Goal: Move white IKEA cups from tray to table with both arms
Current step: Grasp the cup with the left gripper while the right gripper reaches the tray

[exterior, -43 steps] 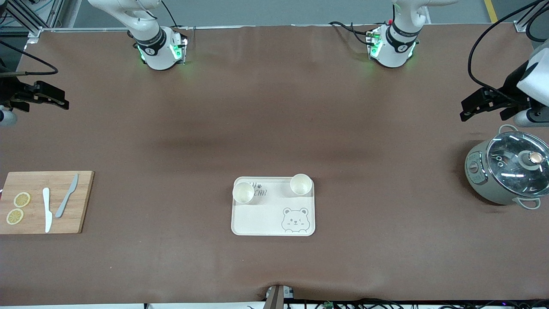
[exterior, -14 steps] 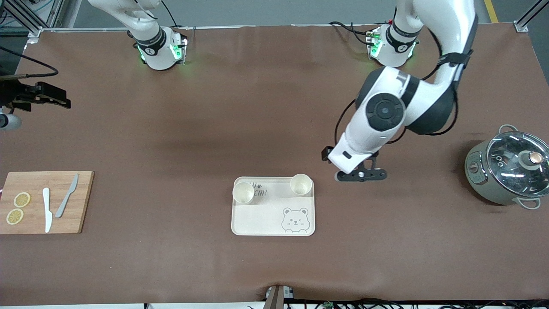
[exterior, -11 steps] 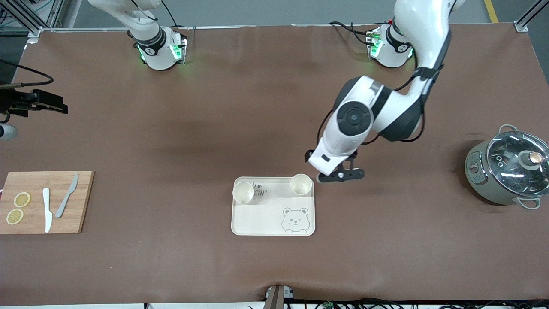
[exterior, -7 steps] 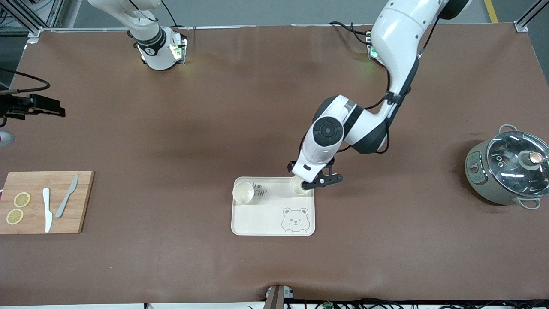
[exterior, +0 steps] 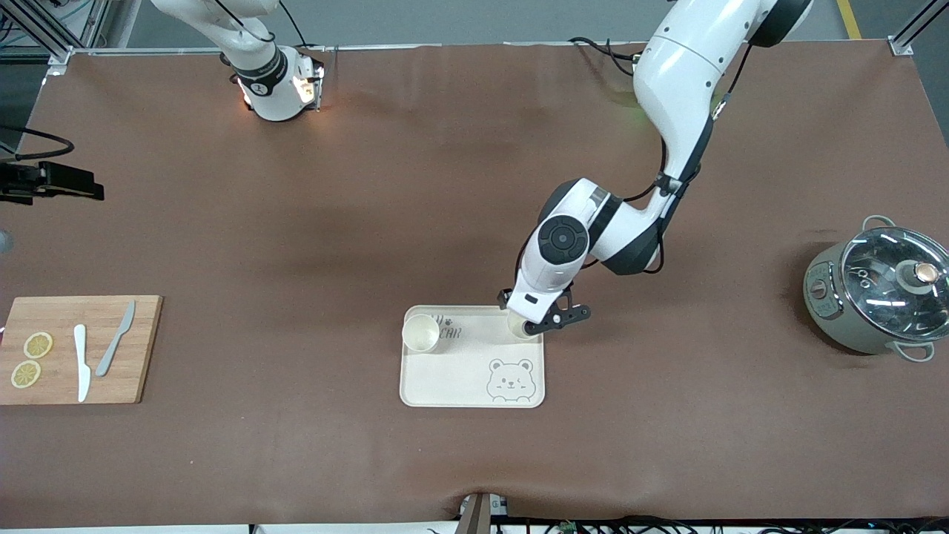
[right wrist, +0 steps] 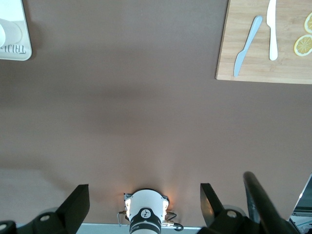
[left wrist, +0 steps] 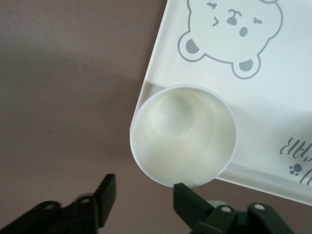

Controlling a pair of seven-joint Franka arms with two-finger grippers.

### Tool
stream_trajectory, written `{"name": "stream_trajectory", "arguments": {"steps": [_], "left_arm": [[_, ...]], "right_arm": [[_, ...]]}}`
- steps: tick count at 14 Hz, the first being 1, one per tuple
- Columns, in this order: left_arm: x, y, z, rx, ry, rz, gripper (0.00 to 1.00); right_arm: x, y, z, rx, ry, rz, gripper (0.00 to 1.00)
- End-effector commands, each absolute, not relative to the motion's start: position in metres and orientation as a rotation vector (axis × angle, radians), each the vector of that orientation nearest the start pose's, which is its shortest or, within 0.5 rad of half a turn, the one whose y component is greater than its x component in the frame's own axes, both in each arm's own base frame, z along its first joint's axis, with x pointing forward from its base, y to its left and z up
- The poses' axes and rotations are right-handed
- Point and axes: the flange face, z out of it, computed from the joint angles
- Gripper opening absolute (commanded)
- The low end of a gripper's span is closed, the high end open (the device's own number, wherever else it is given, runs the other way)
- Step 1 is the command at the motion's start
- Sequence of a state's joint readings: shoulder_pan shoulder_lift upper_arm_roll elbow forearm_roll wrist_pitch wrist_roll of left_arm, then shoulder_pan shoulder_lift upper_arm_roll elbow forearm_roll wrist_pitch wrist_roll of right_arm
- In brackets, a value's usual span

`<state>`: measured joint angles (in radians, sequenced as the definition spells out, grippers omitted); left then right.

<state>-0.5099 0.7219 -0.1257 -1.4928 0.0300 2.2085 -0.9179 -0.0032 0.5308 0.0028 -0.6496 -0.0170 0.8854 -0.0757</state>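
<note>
Front view showed the left gripper point(exterior: 547, 323) down at the tray point(exterior: 460, 386), at the corner toward the left arm's end, where 1 of the 2 white IKEA cups point(left wrist: 183, 135) stood; the other cup point(exterior: 420, 332) sat at the tray's corner toward the right arm's end. The likely risk was a tipped or dragged cup: in the left wrist view 1 finger point(left wrist: 187, 204) met the rim while the other point(left wrist: 106, 192) stood clear over the table point(exterior: 296, 222), so an off-centre squeeze could push the cup off the tray edge. The jaws were partly open, nothing yet gripped. The right gripper point(right wrist: 144, 200) waited wide open and empty, over the table near the right arm's end.
</note>
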Motion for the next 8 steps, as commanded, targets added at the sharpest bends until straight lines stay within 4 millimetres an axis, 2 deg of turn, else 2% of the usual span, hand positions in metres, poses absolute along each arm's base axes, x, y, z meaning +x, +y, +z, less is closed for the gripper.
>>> {"name": "stream_trajectory", "arguments": {"steps": [1,2,5,8], "left_arm": [[0.589,-0.41,0.25,-3.128,-0.529,0.034,0.55],[0.589,-0.411,0.253,-3.13,-0.542,0.027,0.64],[0.594,-0.409,0.277,-3.146,-0.573,-0.009,0.76],[0.597,-0.406,0.282,-3.15,-0.581,-0.019,0.76]], "right_arm": [[0.608,-0.009,0.673,-3.11,-0.093,0.379,1.0],[0.608,-0.016,0.672,-3.087,-0.086,0.364,1.0],[0.599,-0.019,0.668,-3.082,-0.076,0.315,1.0],[0.601,-0.02,0.665,-3.081,-0.072,0.312,1.0]]}}
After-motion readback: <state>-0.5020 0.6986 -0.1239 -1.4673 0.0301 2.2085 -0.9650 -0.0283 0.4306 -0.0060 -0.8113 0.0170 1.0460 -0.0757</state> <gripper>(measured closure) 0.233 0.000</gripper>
